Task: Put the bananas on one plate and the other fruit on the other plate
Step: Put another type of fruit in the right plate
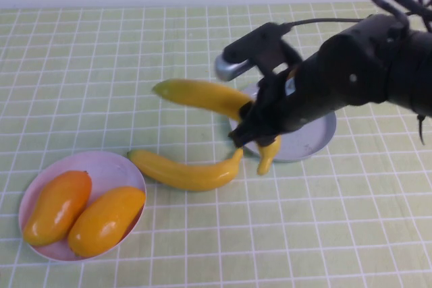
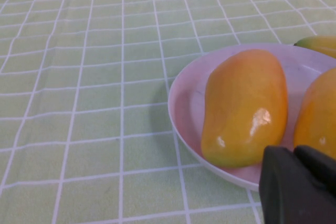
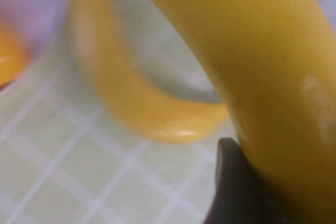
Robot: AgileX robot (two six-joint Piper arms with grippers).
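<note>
My right gripper (image 1: pixel 250 123) is shut on one banana (image 1: pixel 202 96) and holds it in the air at the near-left rim of the grey-blue plate (image 1: pixel 314 143). In the right wrist view this banana (image 3: pixel 262 66) fills the picture beside one dark finger (image 3: pixel 231 187). The second banana (image 1: pixel 185 172) lies on the cloth between the plates. Two orange-yellow fruits (image 1: pixel 57 207) (image 1: pixel 106 220) lie on the pink plate (image 1: pixel 108 163). My left gripper (image 2: pixel 294 153) is shut and empty, in the air off the near side of the pink plate.
A green checked cloth (image 1: pixel 101 65) covers the whole table. The right arm's dark body (image 1: pixel 364 65) reaches over the grey-blue plate and hides part of it. A white wall runs along the far edge.
</note>
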